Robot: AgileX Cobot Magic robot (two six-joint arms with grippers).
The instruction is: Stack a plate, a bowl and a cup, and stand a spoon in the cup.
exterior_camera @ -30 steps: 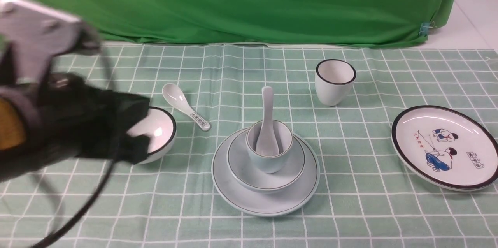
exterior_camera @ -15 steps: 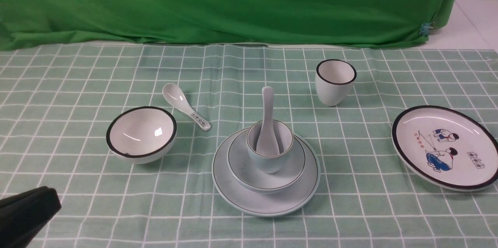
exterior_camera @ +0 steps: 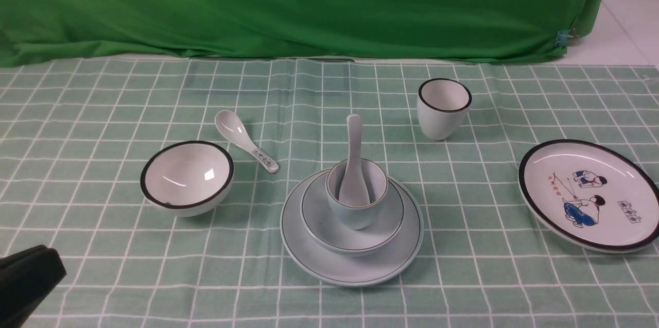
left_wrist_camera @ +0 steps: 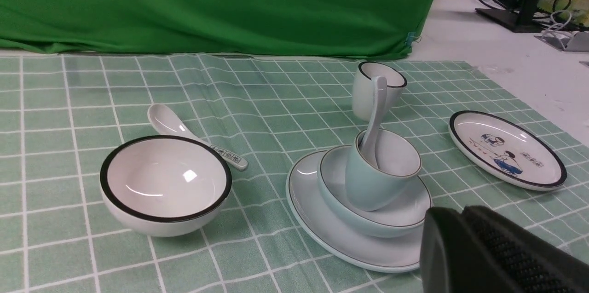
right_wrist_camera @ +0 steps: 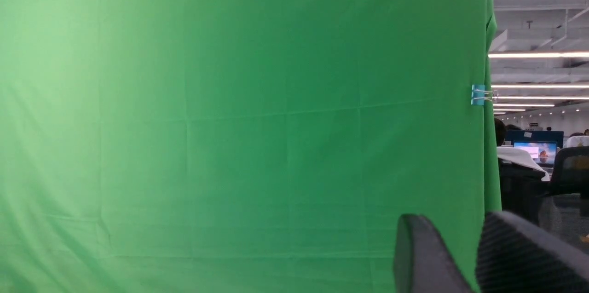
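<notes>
The pale blue-green plate (exterior_camera: 319, 261) lies at the table's middle front. The bowl (exterior_camera: 314, 214) sits on it, the cup (exterior_camera: 355, 212) stands in the bowl, and the plain spoon (exterior_camera: 353, 153) stands in the cup, handle up. The left wrist view shows the same stack: plate (left_wrist_camera: 313, 210), bowl (left_wrist_camera: 405, 212), cup (left_wrist_camera: 368, 182), spoon (left_wrist_camera: 378, 109). My left gripper (exterior_camera: 31, 276) is at the front left corner, shut and empty (left_wrist_camera: 462, 212). My right gripper (right_wrist_camera: 469, 238) shows only in its wrist view, raised and facing the curtain, empty, with a narrow gap between the fingers.
A white black-rimmed bowl (exterior_camera: 187, 177) and a pattern-handled spoon (exterior_camera: 246, 140) lie left of the stack. A white black-rimmed cup (exterior_camera: 444, 107) stands behind it to the right. A cartoon plate (exterior_camera: 587, 194) lies at the far right. A green curtain (exterior_camera: 309, 3) closes the back.
My left arm has pulled back from over the white bowl to the front left corner and sunk a little lower. The stack has not moved.
</notes>
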